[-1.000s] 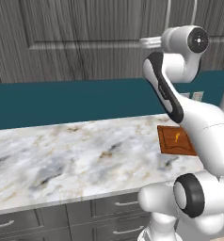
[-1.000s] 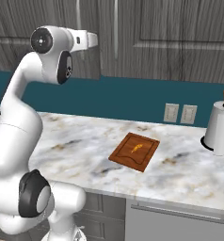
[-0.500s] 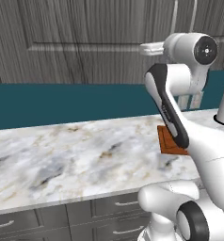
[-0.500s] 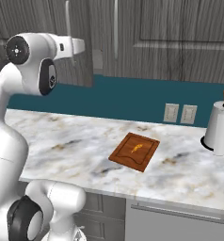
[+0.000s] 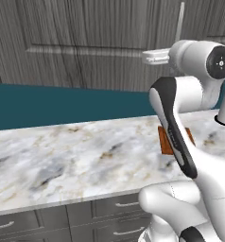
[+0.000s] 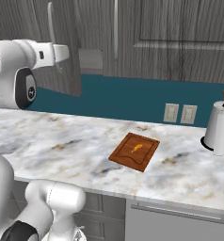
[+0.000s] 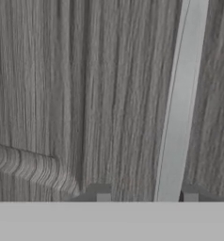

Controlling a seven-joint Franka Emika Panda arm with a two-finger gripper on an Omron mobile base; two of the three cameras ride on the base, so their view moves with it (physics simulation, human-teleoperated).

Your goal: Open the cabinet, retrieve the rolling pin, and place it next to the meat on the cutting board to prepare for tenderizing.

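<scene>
Right base view, left to right: arm's wrist up high at the cabinet. Left cabinet door is swung partly out, grey shelf visible in the gap behind it. Handle runs vertical just above the wrist. Hand view: claw part open, jaws straddling the silver bar, pulling the door open by it. Marble tabletop below. Cutting board lies flat mid-tabletop, meat on its centre. Paper towel roll upright at far right, wall outlets just left of it. Can't make out the rolling pin.
</scene>
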